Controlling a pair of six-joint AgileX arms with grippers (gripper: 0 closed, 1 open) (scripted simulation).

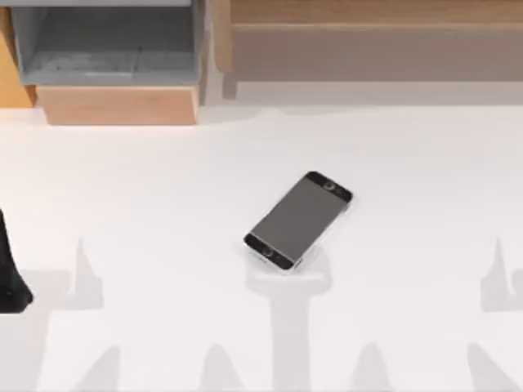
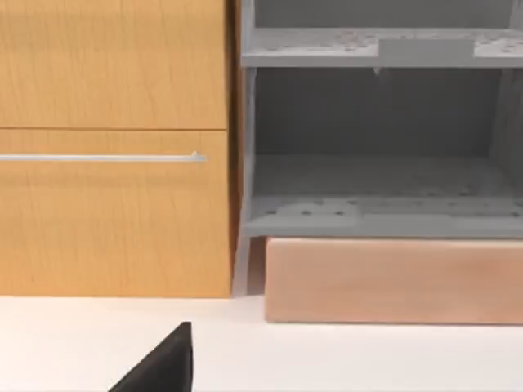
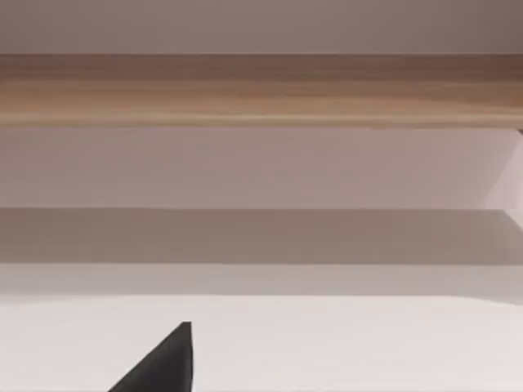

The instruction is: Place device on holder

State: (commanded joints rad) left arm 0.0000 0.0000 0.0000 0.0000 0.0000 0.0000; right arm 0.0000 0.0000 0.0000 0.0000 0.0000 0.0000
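Starting at the table's far left edge, where your left arm (image 1: 10, 273) sits parked with its jaws' state impossible to tell, look across to the phone (image 1: 299, 219): it lies flat on the bare surface mid-table, long axis diagonal, lower-left to upper-right.
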